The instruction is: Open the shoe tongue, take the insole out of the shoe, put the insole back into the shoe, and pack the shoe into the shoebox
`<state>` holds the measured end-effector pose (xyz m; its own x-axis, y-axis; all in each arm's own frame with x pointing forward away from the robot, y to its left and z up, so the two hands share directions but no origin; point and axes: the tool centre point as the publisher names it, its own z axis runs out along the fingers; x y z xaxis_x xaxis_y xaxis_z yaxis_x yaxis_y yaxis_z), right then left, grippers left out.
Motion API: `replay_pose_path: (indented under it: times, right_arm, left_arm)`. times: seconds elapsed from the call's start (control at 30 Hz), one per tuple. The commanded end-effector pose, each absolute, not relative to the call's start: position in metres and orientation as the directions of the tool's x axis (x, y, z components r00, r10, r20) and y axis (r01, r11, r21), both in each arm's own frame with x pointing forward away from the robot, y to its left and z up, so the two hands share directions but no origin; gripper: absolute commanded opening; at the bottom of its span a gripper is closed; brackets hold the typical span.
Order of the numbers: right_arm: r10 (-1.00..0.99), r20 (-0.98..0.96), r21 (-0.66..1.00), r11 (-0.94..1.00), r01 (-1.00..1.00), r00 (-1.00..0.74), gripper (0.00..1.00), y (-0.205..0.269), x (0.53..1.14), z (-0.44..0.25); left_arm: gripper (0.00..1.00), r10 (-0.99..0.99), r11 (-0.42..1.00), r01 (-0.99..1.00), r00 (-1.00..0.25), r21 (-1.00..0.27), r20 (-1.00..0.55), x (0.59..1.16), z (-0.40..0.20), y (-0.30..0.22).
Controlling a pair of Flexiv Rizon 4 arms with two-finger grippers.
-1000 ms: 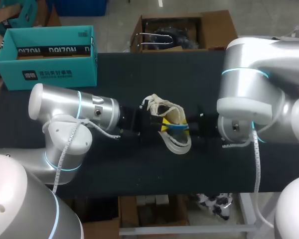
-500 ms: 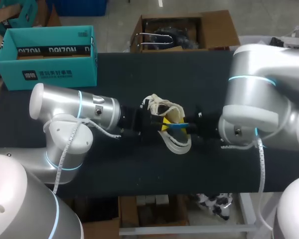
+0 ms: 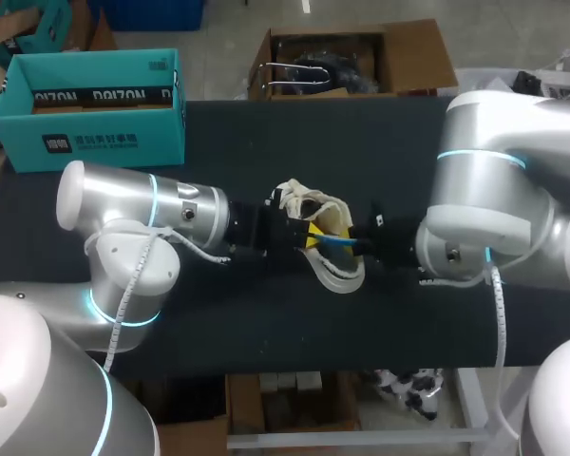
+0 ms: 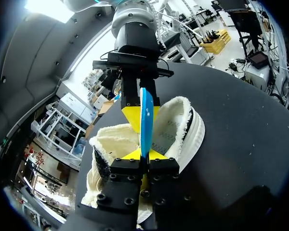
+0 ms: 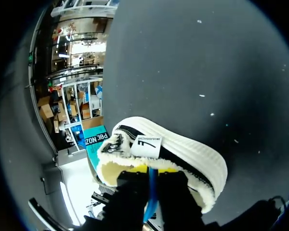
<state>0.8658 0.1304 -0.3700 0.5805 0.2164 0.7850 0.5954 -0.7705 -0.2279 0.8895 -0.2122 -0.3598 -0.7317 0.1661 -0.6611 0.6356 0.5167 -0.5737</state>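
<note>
The blue insole (image 3: 334, 241) is standing on its thin edge over the opening of the shoe (image 3: 313, 204) and is running straight from one gripper to the other. The shoe is white with a fleecy lining. It is resting near the middle of the table (image 3: 266, 323), and its fluffy collar is pointing toward 11 o'clock in the head view. Whether it is sitting flat or leaning, I cannot tell for sure.

The left gripper (image 4: 143, 155) is coming to the shoe from 9 o'clock. Its yellow tips are pressing together on the near end of the insole, one on each face. The right gripper (image 5: 151, 175) is coming from 3 o'clock and is pinching the other end of the insole in the same way. The two grippers are facing each other, close over the shoe.

The table surface is dark and matte, and it is showing a few small light specks around the shoe. The teal shoebox (image 3: 90, 133) is standing at 10 o'clock from the shoe, well apart from it, at the far left corner of the table, with its top open.
</note>
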Motion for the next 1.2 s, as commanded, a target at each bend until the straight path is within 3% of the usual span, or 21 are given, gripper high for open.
replay_pose_path:
  times: [0.03, 0.13, 0.27, 0.5, 0.6, 0.67, 0.7, 0.77, 0.8, 0.83, 1.13, 1.2]
  right_arm:
    - [0.243, 0.759, -0.236, -0.762, 0.603, 0.604, 0.00, 0.134, 0.882, -0.377]
    - [0.247, 0.754, -0.234, -0.764, 0.601, 0.609, 0.00, 0.135, 0.886, -0.378]
    - [0.249, 0.755, -0.227, -0.768, 0.599, 0.606, 0.00, 0.135, 0.887, -0.376]
    - [0.249, 0.751, -0.221, -0.778, 0.588, 0.612, 0.00, 0.133, 0.884, -0.374]
    - [0.247, 0.748, -0.220, -0.783, 0.582, 0.616, 0.00, 0.133, 0.883, -0.374]
    - [0.245, 0.748, -0.221, -0.785, 0.579, 0.617, 0.00, 0.133, 0.883, -0.374]
    - [0.241, 0.747, -0.222, -0.788, 0.574, 0.620, 0.00, 0.133, 0.882, -0.374]
    - [0.233, 0.746, -0.220, -0.798, 0.561, 0.624, 0.03, 0.132, 0.878, -0.372]
    - [0.229, 0.747, -0.217, -0.802, 0.556, 0.624, 0.33, 0.131, 0.876, -0.371]
    - [0.228, 0.751, -0.210, -0.807, 0.551, 0.620, 0.45, 0.130, 0.872, -0.368]
    - [0.244, 0.763, -0.159, -0.827, 0.539, 0.598, 0.40, 0.127, 0.851, -0.347]
    - [0.250, 0.764, -0.156, -0.823, 0.546, 0.595, 0.34, 0.129, 0.853, -0.346]
  left_arm:
    - [0.00, 0.161, 0.526, 0.629, -0.735, -0.572, -0.659, 0.899, -0.369, -0.215]
    - [0.00, 0.159, 0.527, 0.626, -0.737, -0.574, -0.657, 0.900, -0.369, -0.213]
    - [0.15, 0.156, 0.520, 0.629, -0.735, -0.578, -0.659, 0.898, -0.366, -0.211]
    - [0.23, 0.154, 0.478, 0.646, -0.729, -0.595, -0.667, 0.890, -0.358, -0.211]
    - [0.19, 0.154, 0.466, 0.654, -0.723, -0.596, -0.673, 0.886, -0.355, -0.214]
    - [0.03, 0.154, 0.463, 0.657, -0.721, -0.595, -0.676, 0.886, -0.354, -0.216]
    - [0.00, 0.157, 0.462, 0.660, -0.718, -0.592, -0.678, 0.886, -0.354, -0.217]
    - [0.00, 0.160, 0.464, 0.662, -0.716, -0.589, -0.679, 0.886, -0.355, -0.218]
    - [0.00, 0.161, 0.465, 0.662, -0.716, -0.588, -0.679, 0.886, -0.356, -0.218]
    - [0.00, 0.162, 0.467, 0.662, -0.716, -0.587, -0.679, 0.887, -0.356, -0.218]
    - [0.00, 0.159, 0.476, 0.657, -0.717, -0.584, -0.678, 0.888, -0.357, -0.215]
    - [0.00, 0.157, 0.477, 0.657, -0.718, -0.584, -0.678, 0.888, -0.358, -0.215]
